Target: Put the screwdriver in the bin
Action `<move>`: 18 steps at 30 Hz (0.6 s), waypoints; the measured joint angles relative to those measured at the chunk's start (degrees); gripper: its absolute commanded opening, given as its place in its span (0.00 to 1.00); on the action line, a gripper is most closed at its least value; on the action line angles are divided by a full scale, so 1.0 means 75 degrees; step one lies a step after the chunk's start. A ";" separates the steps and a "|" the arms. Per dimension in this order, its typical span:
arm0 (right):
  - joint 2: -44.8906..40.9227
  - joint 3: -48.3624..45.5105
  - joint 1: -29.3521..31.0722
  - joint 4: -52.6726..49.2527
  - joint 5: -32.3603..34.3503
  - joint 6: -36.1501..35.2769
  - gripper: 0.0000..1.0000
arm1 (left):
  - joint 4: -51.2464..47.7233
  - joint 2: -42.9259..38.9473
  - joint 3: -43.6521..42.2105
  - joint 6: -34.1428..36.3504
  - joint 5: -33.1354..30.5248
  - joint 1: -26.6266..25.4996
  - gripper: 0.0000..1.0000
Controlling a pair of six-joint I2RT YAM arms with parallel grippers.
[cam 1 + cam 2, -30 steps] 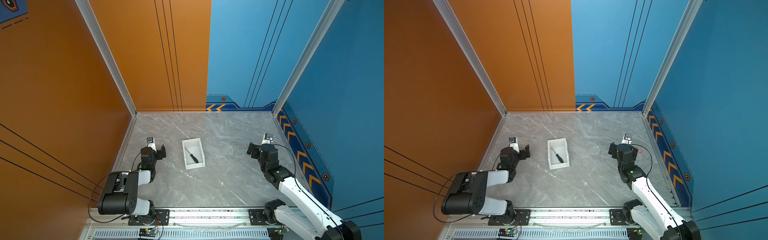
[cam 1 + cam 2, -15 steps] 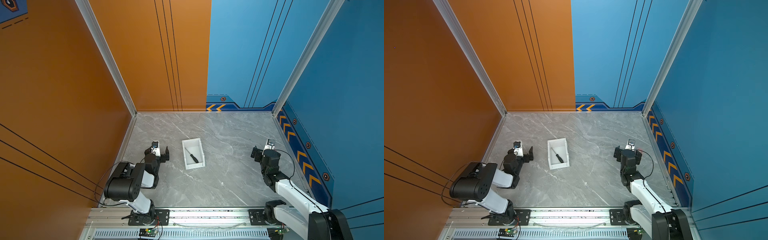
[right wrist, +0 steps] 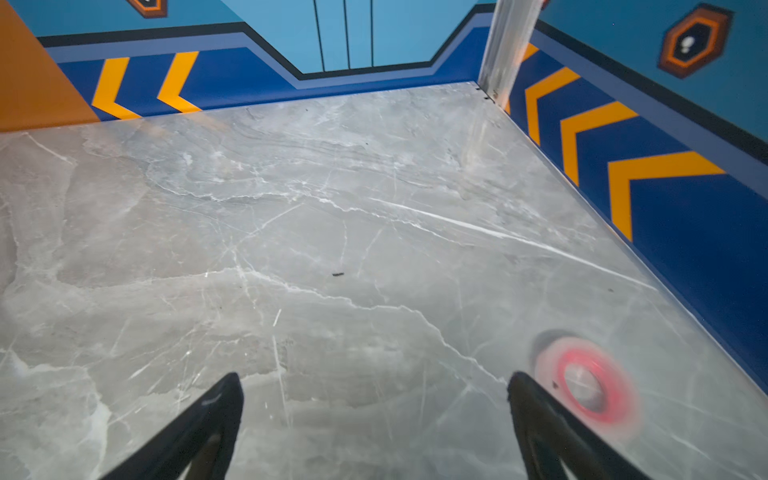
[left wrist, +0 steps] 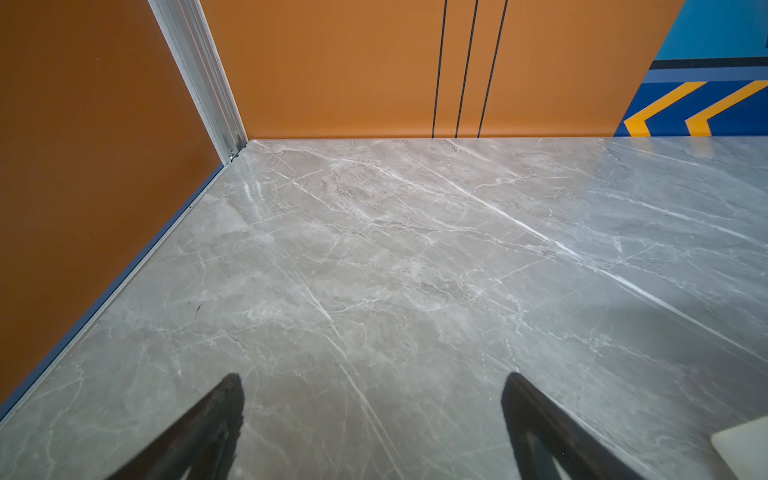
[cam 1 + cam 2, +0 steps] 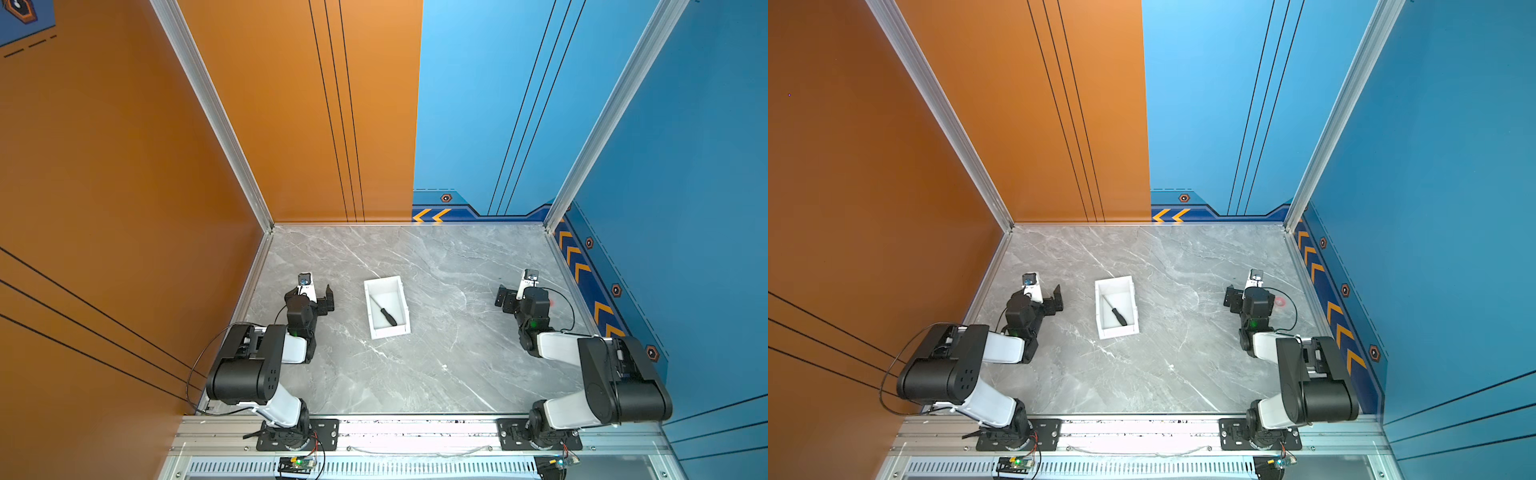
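Grey marble desk (image 5: 436,365) carries the white bin (image 5: 390,331) at its middle in both top views. The black-handled screwdriver (image 5: 386,313) lies slantwise inside, handle toward the near wall. The left tool (image 5: 318,293) and right tool (image 5: 513,293) sit well apart from the bin, one on each side, grasping nothing. In the left wrist view, the fingers (image 4: 224,415) are spread wide over bare desk. In the right wrist view they are likewise released, with a blurred red-ringed disc (image 3: 590,382) just beside one.
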 measured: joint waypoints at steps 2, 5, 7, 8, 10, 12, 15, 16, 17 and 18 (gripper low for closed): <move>0.0216 -0.0061 -0.0076 0.0262 -0.0178 -0.0050 1.00 | -0.0082 -0.0003 0.0000 -0.0026 0.0000 0.0000 0.98; 0.0274 -0.0128 -0.0119 0.0539 -0.0300 -0.0055 1.00 | -0.0134 -0.0003 0.0000 -0.0026 0.0003 0.0000 0.98; 0.0274 -0.0128 -0.0111 0.0723 -0.0321 -0.0082 1.00 | -0.0163 -0.0003 0.0000 -0.0026 0.0003 0.0000 0.98; 0.0274 -0.0128 -0.0093 0.0796 -0.0318 -0.0111 1.00 | -0.0181 -0.0003 0.0000 -0.0026 0.0003 0.0000 0.98; 0.0274 -0.0131 -0.0073 0.0889 -0.0318 -0.0143 1.00 | -0.0219 -0.0003 0.0000 -0.0026 0.0003 0.0000 0.98; 0.0274 -0.0131 -0.0050 0.0968 -0.0318 -0.0172 1.00 | -0.0227 -0.0003 0.0000 -0.0026 0.0003 0.0000 0.98; 0.0274 -0.0140 -0.0044 0.1008 -0.0318 -0.0189 1.00 | -0.0230 -0.0003 0.0000 -0.0026 0.0003 0.0000 0.98; 0.0274 -0.0143 -0.0044 0.1011 -0.0318 -0.0189 1.00 | -0.0230 -0.0003 0.0000 -0.0026 0.0003 0.0000 0.98; 0.0274 -0.0146 -0.0044 0.1020 -0.0318 -0.0189 1.00 | -0.0230 -0.0003 0.0000 -0.0026 0.0003 0.0000 0.98; 0.0274 -0.0149 -0.0044 0.1037 -0.0318 -0.0189 1.00 | -0.0230 -0.0003 0.0000 -0.0026 0.0003 0.0000 0.98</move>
